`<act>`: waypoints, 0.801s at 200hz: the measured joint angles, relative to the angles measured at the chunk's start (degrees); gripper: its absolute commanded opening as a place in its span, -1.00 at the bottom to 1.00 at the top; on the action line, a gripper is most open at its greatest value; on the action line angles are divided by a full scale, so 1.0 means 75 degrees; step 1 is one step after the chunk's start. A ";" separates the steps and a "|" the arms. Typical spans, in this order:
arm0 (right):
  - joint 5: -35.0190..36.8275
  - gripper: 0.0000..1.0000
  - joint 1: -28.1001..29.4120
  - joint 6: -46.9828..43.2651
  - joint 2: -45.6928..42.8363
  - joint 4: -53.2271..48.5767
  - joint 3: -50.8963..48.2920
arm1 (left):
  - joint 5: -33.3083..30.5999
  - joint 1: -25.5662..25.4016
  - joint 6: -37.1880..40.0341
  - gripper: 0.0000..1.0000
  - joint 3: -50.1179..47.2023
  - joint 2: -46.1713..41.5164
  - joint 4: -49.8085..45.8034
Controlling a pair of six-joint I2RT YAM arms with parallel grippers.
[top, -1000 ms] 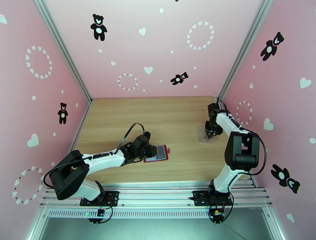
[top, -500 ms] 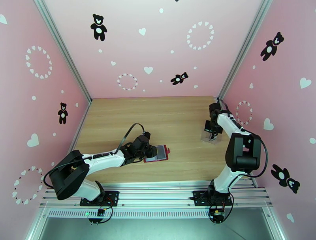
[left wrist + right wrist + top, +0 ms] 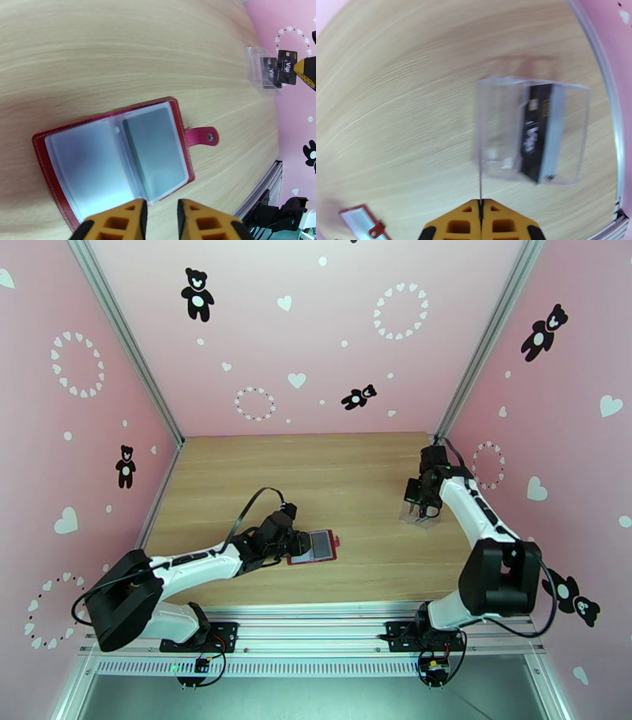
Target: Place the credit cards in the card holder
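Yellow fingers of the left gripper (image 3: 160,219) stood slightly parted at the near edge of the card holder (image 3: 39,144). Bare wood showed in the gap and nothing was caught between them, so the gripper looked released, perhaps merely steadying the cover. The dark-red card holder lay open and flat near the middle of the wooden table (image 3: 118,47), toward its near edge, with its clear pockets up and its snap tab (image 3: 202,136) pointing right. The page beside the tab looked greyer, possibly a card already seated, though that could not be settled. Well apart to the right stood the clear case (image 3: 495,118), with one black card (image 3: 535,134) inside. The right gripper (image 3: 480,209) was clenched on a credit card (image 3: 286,67) at the case's mouth, a thin edge-on line from its own camera; whether the card was fully free of the case could not be told. The step in hand appeared to be drawing a card out of the case. Next it would need carrying left, turning flat and lining up with an open pocket, with the holder kept from sliding. Both black cards read "VIP" in white, and the one in the case showed a small gold patch.
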 measured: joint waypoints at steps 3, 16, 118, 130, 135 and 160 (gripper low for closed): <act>-0.0067 -1.00 0.0082 0.0003 -0.0114 0.0020 -0.0050 | -0.0006 0.0000 0.0017 -0.44 -0.0015 -0.0073 -0.0009; -0.0493 -1.00 0.0417 0.0012 -0.0539 0.0154 -0.0242 | -0.0029 0.0003 0.0055 -0.44 -0.0117 -0.0434 -0.0015; -0.5053 -1.00 0.3561 0.0609 -0.3305 0.2229 -0.2218 | 0.1052 0.0000 0.0455 0.00 -0.1880 -0.4403 0.0810; -0.5339 -1.00 0.3850 0.0752 -0.3386 0.2503 -0.2369 | 0.1192 -0.0003 0.0510 0.08 -0.1926 -0.4686 0.0973; -0.5438 -1.00 0.3984 0.0822 -0.3404 0.2623 -0.2436 | 0.1239 0.0000 0.0504 0.10 -0.1938 -0.4776 0.1043; -0.5788 -1.00 0.4491 0.1192 -0.3421 0.3144 -0.2699 | 0.1478 0.0000 0.0507 0.10 -0.1955 -0.4954 0.1384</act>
